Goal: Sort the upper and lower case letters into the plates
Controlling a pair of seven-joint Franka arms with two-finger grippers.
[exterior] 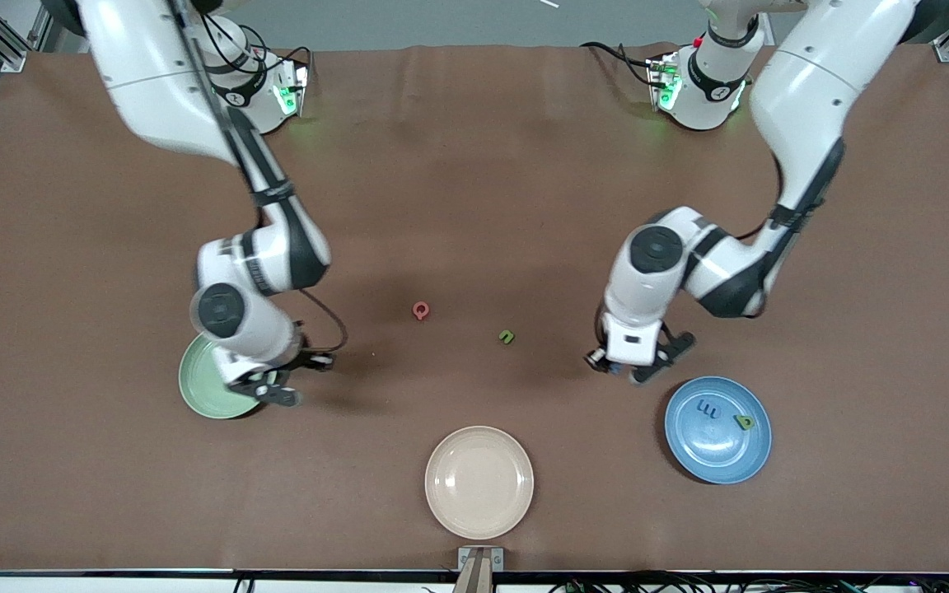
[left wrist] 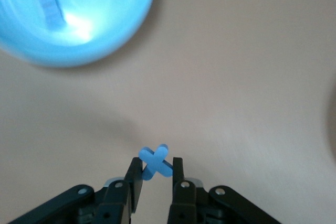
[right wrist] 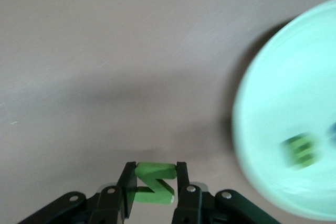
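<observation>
My left gripper (exterior: 619,371) is shut on a blue X letter (left wrist: 156,162) and holds it above the table beside the blue plate (exterior: 713,457). That plate holds a blue letter (exterior: 707,408) and a green letter (exterior: 744,422). It also shows in the left wrist view (left wrist: 115,19). My right gripper (exterior: 277,391) is shut on a green Z letter (right wrist: 154,183) above the table beside the mint green plate (exterior: 198,387). In the right wrist view that plate (right wrist: 273,93) holds a green letter (right wrist: 299,149). A red letter (exterior: 421,310) and a small green letter (exterior: 507,336) lie mid-table.
A beige plate (exterior: 479,482) sits nearer to the front camera than the two loose letters, between the two other plates. The brown table top (exterior: 474,165) stretches up to the arm bases.
</observation>
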